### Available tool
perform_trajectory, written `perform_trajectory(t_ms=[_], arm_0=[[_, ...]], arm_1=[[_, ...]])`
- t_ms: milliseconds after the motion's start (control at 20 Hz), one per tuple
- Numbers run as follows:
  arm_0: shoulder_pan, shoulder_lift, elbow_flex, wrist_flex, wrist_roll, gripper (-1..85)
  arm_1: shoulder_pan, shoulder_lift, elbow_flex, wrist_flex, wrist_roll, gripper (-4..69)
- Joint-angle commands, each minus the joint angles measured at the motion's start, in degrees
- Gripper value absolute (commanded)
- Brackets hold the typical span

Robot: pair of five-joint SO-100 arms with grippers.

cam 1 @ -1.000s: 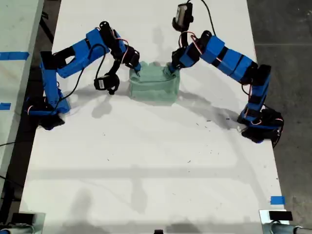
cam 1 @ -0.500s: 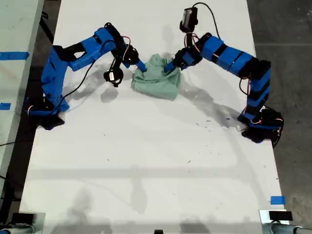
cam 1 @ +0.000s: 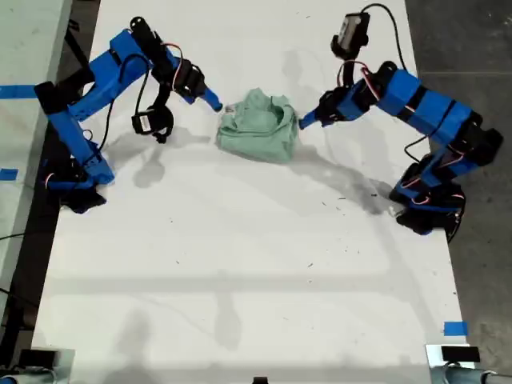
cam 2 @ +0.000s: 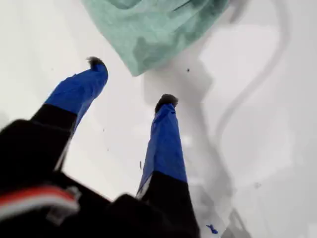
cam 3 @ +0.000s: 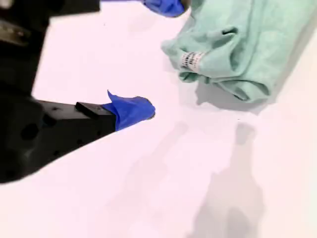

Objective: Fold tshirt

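1. Exterior view: the tshirt (cam 1: 258, 128) lies bunched in a loose, rumpled heap on the white table (cam 1: 240, 280), in the far half and about midway across. A blue arm (cam 1: 96, 80) reaches in from the exterior view's left. Its tip hangs just beside the heap's edge on that side, apart from the cloth. Another blue arm (cam 1: 424, 108) reaches in from the exterior view's right, and its tip is also just beside the heap and clear of it. I cannot tell from my wrist cameras which of these arms is which.

2. First wrist view: my first gripper (cam 2: 132, 82) stands with its two blue-taped fingers (cam 2: 163, 144) spread wide and nothing between them. A corner of the pale green tshirt (cam 2: 153, 29) lies just beyond the fingertips, not touching them. Only bare table shows under the jaws.

3. Second wrist view: my second gripper (cam 3: 161, 59) is spread open too and holds nothing. The tshirt (cam 3: 247, 44) lies crumpled near the tips, with a small white label (cam 3: 191, 60) showing at its nearest fold. One blue-taped tip is close to that fold, but I see a gap of table between them.
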Motion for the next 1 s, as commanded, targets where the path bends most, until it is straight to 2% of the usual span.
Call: perform_trajectory(t_ms=[0,100,250,300,450,650,750,800,850,950], arm_0=[[6.9,17.3,18.8,-6.7,-4.7,13.6],[10.6,25.0,31.2,-9.1,-10.8,7.4],[14.9,38.4,52.2,-14.5,-22.9,2.3],[16.3,44.0,59.9,-16.7,-26.4,1.2],[20.0,63.2,77.8,-19.9,-34.5,0.2],[20.9,84.2,92.5,-17.1,-38.2,0.1],[20.7,99.8,100.5,-14.2,-39.1,0.1],[20.5,104.8,104.4,-12.0,-41.7,0.1],[21.3,102.0,105.2,-13.3,-41.7,0.1],[21.1,104.2,105.6,-10.3,-42.3,0.1]], arm_1=[[-4.6,19.7,13.2,0.0,7.0,11.4],[-7.5,30.8,23.0,-0.3,12.5,9.0],[-14.1,42.1,33.2,-5.6,19.1,3.9],[-15.5,43.4,36.7,-6.7,22.6,-0.1],[-20.3,45.3,45.7,-10.9,30.8,-1.5],[-22.3,54.6,57.6,-13.0,39.3,-1.5],[-22.4,65.8,65.3,-9.4,44.4,-1.5],[-23.0,73.9,68.4,-5.3,47.0,-1.5],[-24.5,78.3,69.0,-4.7,48.2,-1.4],[-24.5,77.2,69.0,-4.7,50.0,-1.1]])
